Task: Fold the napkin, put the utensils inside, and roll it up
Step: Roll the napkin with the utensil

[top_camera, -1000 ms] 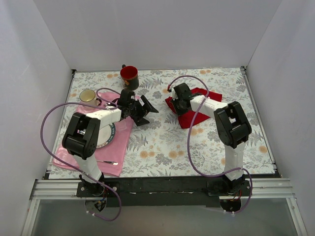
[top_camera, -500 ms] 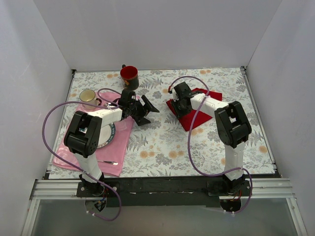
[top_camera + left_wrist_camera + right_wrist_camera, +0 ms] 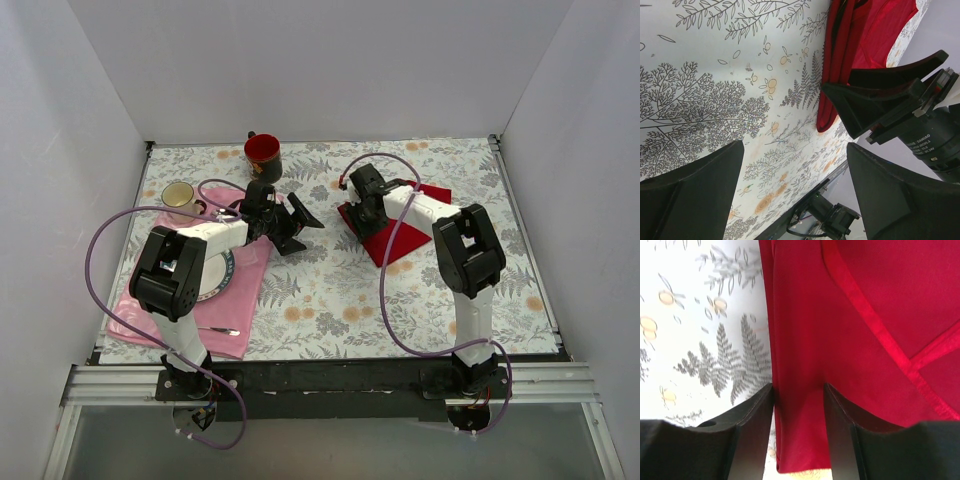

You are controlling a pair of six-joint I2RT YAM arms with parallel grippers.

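Note:
The red napkin (image 3: 388,240) lies folded on the flowered tablecloth at the back right; its hemmed layers fill the right wrist view (image 3: 865,315). My right gripper (image 3: 358,212) hangs low over the napkin's left edge, jaws open, with a fold of the cloth (image 3: 798,395) lying loose between the fingers. My left gripper (image 3: 305,235) hovers wide open over bare tablecloth left of the napkin (image 3: 880,30), holding nothing (image 3: 794,150). In the left wrist view the right gripper's black fingers (image 3: 875,105) show against the red cloth. A silver utensil lies at the front left.
A pink placemat (image 3: 150,315) at the front left carries a plate (image 3: 220,280) and a silver piece of cutlery (image 3: 220,330). A red mug (image 3: 263,153) and a beige cup (image 3: 180,195) stand at the back left. White walls close in three sides.
My right gripper has opened and let go of the napkin's fold, which has settled flatter on the table. The left arm has barely moved.

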